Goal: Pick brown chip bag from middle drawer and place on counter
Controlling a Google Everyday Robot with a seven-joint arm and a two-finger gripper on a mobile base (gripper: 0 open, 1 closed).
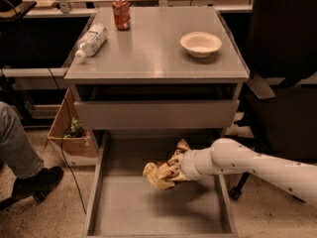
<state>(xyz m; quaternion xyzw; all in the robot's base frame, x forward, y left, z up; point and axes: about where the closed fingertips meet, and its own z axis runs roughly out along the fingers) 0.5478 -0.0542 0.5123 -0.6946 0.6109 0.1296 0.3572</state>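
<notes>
The pincer (175, 171) is seen at the end of the white arm, low over the open drawer (94, 195), and it is closed on the brown chip bag (159, 171), whose crumpled body largely hides it. The bag is held at the pincer's tip, above the drawer floor. Directly above the pincer, a shut drawer front (156, 114) is seen. Higher still, on the worktop (153, 53), a bowl (200, 43), a red can (121, 14) and a lying bottle (92, 39) are set.

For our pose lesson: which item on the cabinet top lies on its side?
The clear bottle at the left edge; can and bowl stand upright. The gripper is below, at the chip bag in the lowest drawer.
</notes>
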